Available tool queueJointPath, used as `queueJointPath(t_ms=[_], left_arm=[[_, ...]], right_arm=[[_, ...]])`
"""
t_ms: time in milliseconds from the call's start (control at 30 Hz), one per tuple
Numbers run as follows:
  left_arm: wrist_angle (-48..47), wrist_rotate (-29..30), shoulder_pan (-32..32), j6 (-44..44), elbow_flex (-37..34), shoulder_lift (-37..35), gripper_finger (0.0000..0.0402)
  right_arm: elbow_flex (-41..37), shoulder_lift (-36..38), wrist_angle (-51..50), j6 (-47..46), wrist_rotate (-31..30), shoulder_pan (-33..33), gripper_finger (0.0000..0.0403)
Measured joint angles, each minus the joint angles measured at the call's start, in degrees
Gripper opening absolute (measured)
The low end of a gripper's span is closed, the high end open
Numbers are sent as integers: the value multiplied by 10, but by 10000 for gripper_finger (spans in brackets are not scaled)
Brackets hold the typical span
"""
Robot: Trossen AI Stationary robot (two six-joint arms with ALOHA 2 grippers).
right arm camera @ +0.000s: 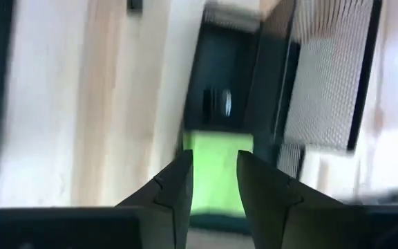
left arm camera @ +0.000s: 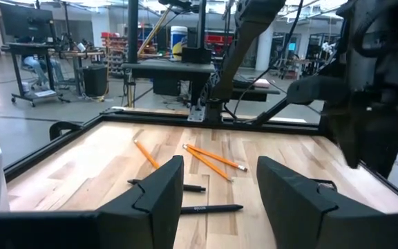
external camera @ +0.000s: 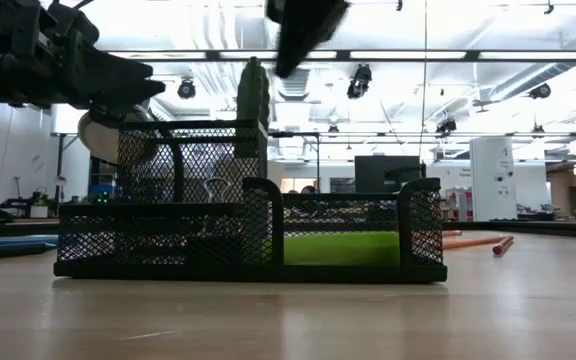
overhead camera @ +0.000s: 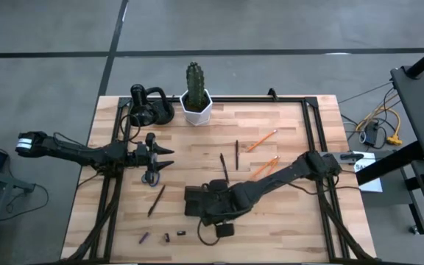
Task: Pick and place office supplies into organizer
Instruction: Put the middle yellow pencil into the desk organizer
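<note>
Mid-release over organizer (overhead camera: pixel 205 200) near desk's front edge: right tool (right arm camera: pixel 213 181) slightly spread, empty, above green pad (right arm camera: pixel 216 166) now lying inside; left tool (left arm camera: pixel 216 190) spread partway, idle by scissors (overhead camera: pixel 151 175); next probably lifting clear, fetching pencils (overhead camera: pixel 260 141) beyond.
</note>
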State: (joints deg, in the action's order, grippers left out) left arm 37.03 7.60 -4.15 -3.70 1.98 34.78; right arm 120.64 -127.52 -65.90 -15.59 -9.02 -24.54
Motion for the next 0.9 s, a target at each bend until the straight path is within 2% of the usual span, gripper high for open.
queueJointPath(t_ms=[267, 533, 633, 767, 900], left_arm=[[0, 0, 0, 0, 0, 1, 169], [0, 0, 0, 0, 0, 1, 169], [1, 0, 0, 0, 0, 0, 169], [0, 0, 0, 0, 0, 3, 169], [0, 2, 0, 0, 0, 3, 169]], right_arm=[[-11, 4, -119, -23, -85, -21, 90], [-75, 47, -120, -23, -114, -23, 87], [-120, 86, -117, -44, -162, -16, 85], [-207, 177, -86, -110, -236, 0, 84], [-320, 281, 7, -172, -253, 27, 86]])
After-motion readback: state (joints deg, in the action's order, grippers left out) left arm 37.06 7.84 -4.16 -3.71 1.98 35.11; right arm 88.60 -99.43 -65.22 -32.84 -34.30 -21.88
